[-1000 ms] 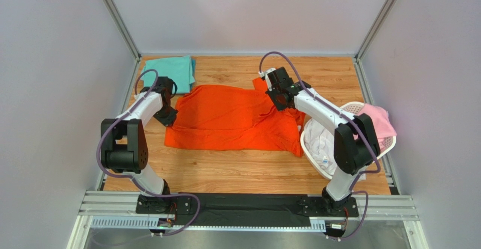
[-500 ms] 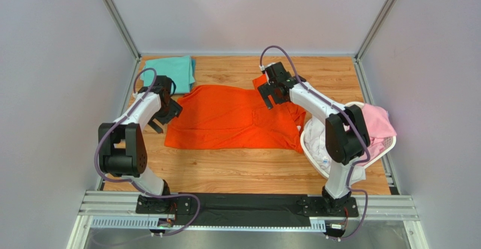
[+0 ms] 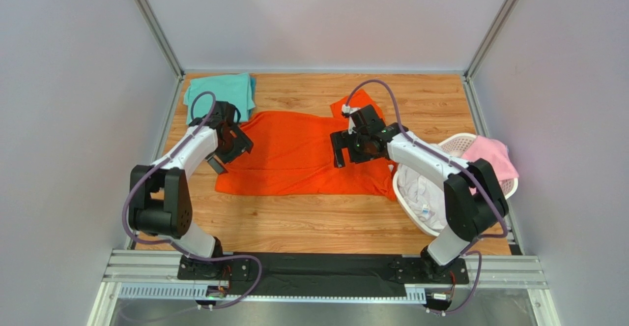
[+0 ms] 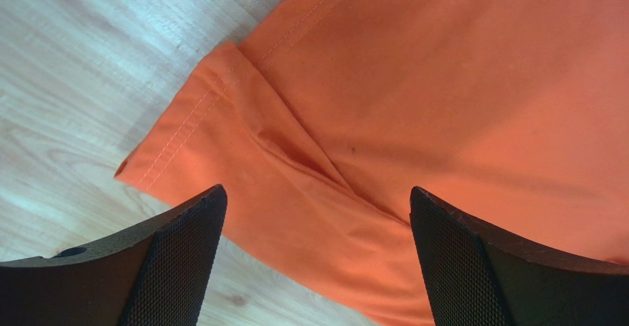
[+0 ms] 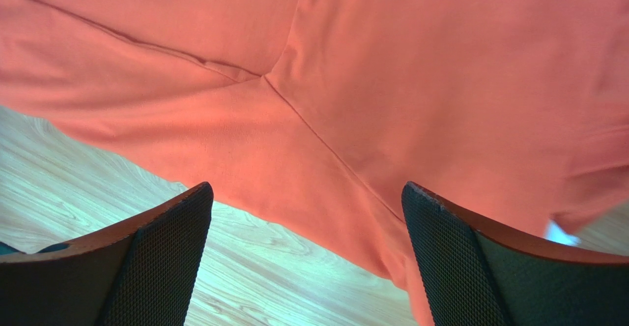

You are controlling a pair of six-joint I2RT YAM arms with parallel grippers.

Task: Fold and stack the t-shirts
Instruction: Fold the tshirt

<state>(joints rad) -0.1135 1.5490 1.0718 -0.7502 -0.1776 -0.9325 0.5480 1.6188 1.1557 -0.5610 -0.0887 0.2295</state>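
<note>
A bright orange-red t-shirt [image 3: 295, 160] lies spread flat across the middle of the wooden table. My left gripper [image 3: 230, 153] hovers open over its left edge; the left wrist view shows a stitched corner of the orange cloth [image 4: 443, 82] below the gripper [image 4: 317, 230], nothing held. My right gripper [image 3: 347, 156] hovers open over the shirt's right part; in the right wrist view the orange fabric [image 5: 443, 82] with a seam lies under the gripper [image 5: 306, 223]. A folded teal-green t-shirt [image 3: 221, 90] rests at the back left corner.
A white perforated basket [image 3: 461, 140] stands at the right edge, holding a white shirt [image 3: 421, 189] with a pale pink shirt [image 3: 493, 156] draped over its far rim. Grey walls enclose the table on three sides. Bare wood [image 3: 317, 223] lies in front of the orange shirt.
Both grippers have opened and let go of the orange shirt. The left has moved slightly right over its edge; the right has swung left and nearer. The shirt's right side lies flatter.
</note>
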